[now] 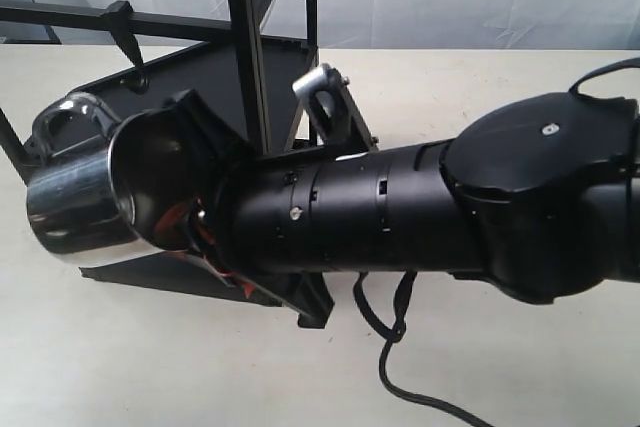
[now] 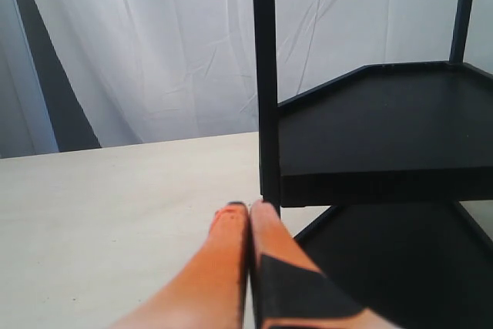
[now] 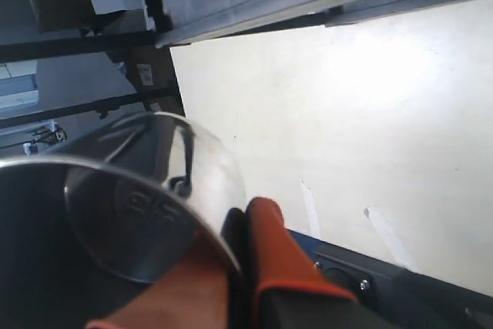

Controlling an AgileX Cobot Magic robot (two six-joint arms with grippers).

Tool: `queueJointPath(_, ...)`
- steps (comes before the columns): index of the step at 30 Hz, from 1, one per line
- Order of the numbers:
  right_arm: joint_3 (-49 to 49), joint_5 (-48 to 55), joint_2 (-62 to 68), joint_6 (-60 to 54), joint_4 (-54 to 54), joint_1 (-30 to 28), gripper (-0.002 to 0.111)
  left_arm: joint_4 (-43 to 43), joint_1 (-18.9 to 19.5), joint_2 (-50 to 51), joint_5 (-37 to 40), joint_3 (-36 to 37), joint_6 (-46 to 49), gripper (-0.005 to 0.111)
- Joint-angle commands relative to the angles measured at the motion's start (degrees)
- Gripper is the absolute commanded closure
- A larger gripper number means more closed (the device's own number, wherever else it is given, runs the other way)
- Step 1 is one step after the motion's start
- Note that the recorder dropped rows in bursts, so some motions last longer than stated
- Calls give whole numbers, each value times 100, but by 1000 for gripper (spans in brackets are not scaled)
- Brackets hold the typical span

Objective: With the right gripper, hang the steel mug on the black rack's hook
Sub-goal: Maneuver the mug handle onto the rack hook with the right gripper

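I see my right gripper (image 1: pixel 185 227) pinching the wall of the steel mug (image 1: pixel 85 202), one orange pad (image 3: pixel 269 244) outside the rim and one inside. The mug lies on its side in the air, just in front of the black rack (image 1: pixel 250 77). Its handle (image 1: pixel 65 117) points up toward the rack's bar. The hook (image 1: pixel 125 32) sticks down from that bar, just above the handle, not touching it. My left gripper (image 2: pixel 248 213) is squeezed together with nothing in it, well short of a rack post.
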Motion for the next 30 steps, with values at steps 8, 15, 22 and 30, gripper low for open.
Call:
queueJointPath(8,-209,-2370,-11,2099,-1211,1137,109,5,-27,-27,-30,2,-14,105)
queueJointPath(15,-183,-2689,-11,4772,-3416,1237,109,5,-27,-27,-30,2,-14,105)
queueJointPath(22,258,-2678,0,5785,-3530,1237,109,5,-27,-27,-30,2,-14,105)
queueJointPath(30,382,-3037,13,6304,-3937,1237,109,5,-27,-27,-30,2,-14,105)
